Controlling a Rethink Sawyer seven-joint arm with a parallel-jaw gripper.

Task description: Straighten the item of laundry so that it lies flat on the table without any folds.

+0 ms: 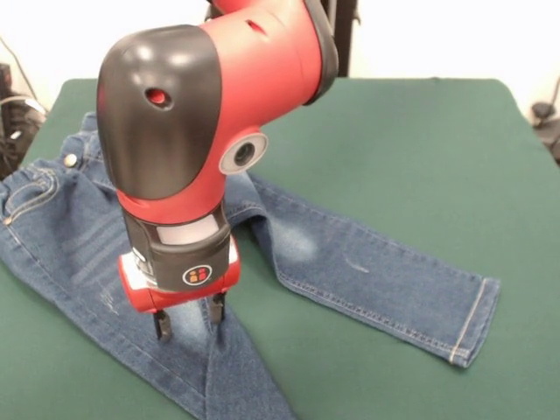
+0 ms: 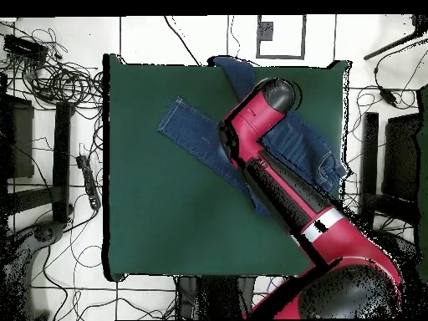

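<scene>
Two tool [image 1: 188, 325] fingertips on jeans [image 1: 350, 262].

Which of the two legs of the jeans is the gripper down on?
The gripper is down on the leg that runs off the picture's bottom edge in the front view. The other leg stretches right, ending in a visible cuff, apart from the gripper.

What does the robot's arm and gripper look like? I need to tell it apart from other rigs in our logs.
The arm is glossy red with black shells and a grey round disc. A dark grey wrist block carries a round red-and-black logo. The gripper has two short black fingers.
</scene>
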